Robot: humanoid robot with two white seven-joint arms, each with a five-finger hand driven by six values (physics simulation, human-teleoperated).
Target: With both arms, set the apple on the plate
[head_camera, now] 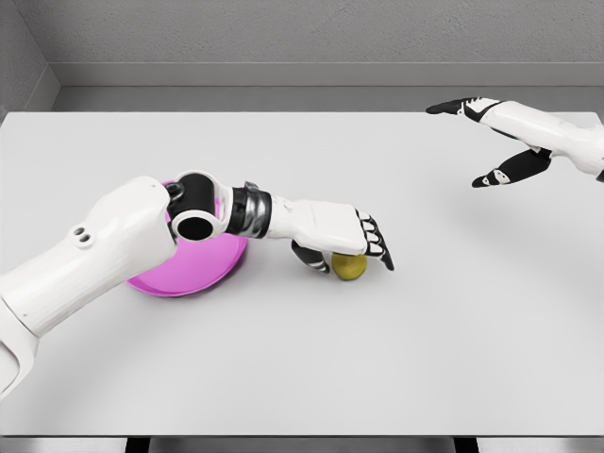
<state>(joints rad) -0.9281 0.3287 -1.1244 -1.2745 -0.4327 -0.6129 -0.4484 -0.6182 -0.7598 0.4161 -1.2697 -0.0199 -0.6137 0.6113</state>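
Note:
A small yellow-green apple [350, 268] lies on the white table, right of a magenta plate [193, 279]. My left arm reaches in from the lower left, and its elbow and forearm cover much of the plate. My left hand [362, 247] rests palm-down on top of the apple. Its fingers [379, 247] stretch out past the fruit and its thumb curls down at the apple's left side. The apple still sits on the table. My right hand [469, 143] hovers open above the far right of the table, well away from both the apple and the plate.
The white table [302, 377] ends at a front edge near the bottom of the picture. A grey wall runs behind its far edge. Nothing else stands on it.

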